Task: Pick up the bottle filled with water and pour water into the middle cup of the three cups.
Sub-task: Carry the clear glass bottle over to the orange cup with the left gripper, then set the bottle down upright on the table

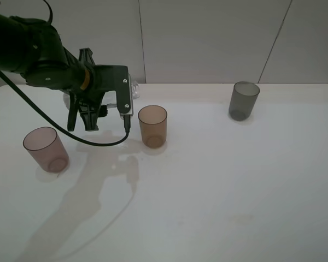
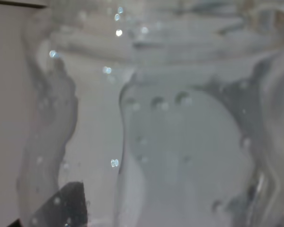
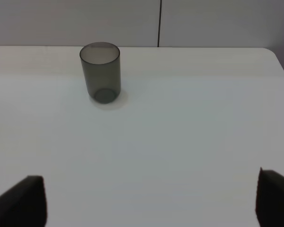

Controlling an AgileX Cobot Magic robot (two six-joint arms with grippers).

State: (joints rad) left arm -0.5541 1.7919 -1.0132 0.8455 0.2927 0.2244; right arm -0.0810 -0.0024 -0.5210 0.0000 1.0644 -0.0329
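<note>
The small clear plastic bottle (image 1: 134, 90) is held above the white desk (image 1: 235, 191), left of centre, and is almost entirely hidden behind the left gripper (image 1: 83, 126). Clear parts show on both sides of the gripper, with the neck end beside the wrist bracket. In the left wrist view the bottle's wet, droplet-covered wall fills the frame, with one dark fingertip (image 2: 68, 203) at its edge. The fingers clamp the bottle. The translucent amber-brown tumbler (image 1: 152, 126) stands upright just beside the gripper, towards the desk centre. The pinkish mauve-brown tumbler (image 1: 46, 149) stands upright near the left edge. The smoky grey tumbler (image 1: 244, 100) stands upright near the far edge, right of centre. The right gripper (image 3: 151, 198) has its fingers spread wide and holds nothing.
</note>
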